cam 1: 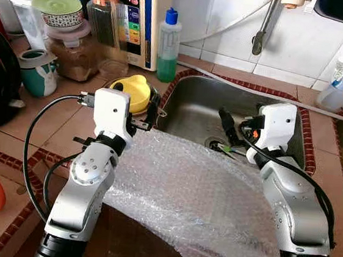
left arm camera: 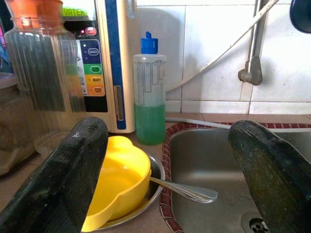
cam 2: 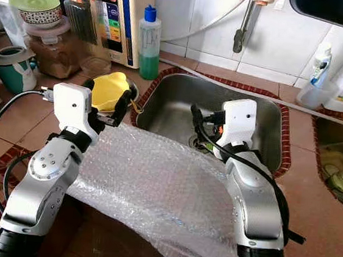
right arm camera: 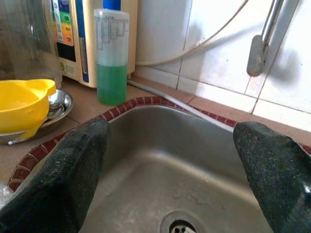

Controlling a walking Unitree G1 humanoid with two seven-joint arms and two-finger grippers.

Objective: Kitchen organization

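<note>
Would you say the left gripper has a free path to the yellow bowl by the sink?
Probably yes: the left gripper is open and points at the yellow bowl with nothing between them, though a spoon leans out of the metal dish beneath it.

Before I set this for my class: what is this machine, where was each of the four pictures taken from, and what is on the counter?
It is a humanoid robot with two silver arms. Two pictures come from cameras on its head, looking down; the other two from its wrists, looking along the black fingers. The left gripper hangs by a yellow bowl on a metal plate with a spoon. The right gripper is over the sink. Both are open and hold nothing. Bubble wrap drapes over the counter's edge. A soap bottle stands behind.
</note>
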